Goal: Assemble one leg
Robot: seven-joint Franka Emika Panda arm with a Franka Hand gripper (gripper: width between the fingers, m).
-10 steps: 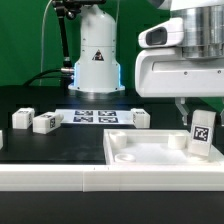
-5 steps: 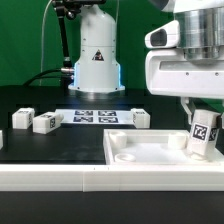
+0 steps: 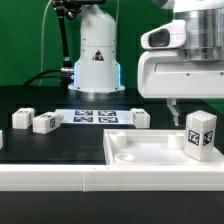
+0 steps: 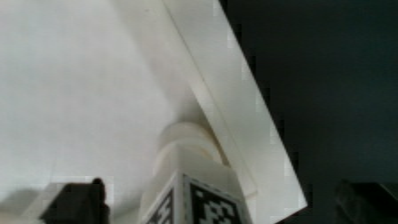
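A leg (image 3: 201, 133), a small white block with black-and-white tags, stands upright on the right near corner of the large flat white panel (image 3: 140, 152). My gripper (image 3: 184, 108) hovers just above and behind it. One fingertip (image 3: 172, 108) shows to the exterior view's left of the leg. In the wrist view the leg (image 4: 205, 195) rises between my two dark fingertips (image 4: 75, 200), with a gap on each side. The gripper (image 4: 217, 206) is open and not touching it. The leg's foot is hidden.
Three more legs lie on the black table behind the panel: two at the exterior view's left (image 3: 21, 118) (image 3: 45, 122) and one near the middle (image 3: 140, 118). The marker board (image 3: 97, 116) lies between them. The robot base (image 3: 95, 60) stands behind.
The fingers were around the leg; they have let go. The leg now stands free and looks slightly turned.
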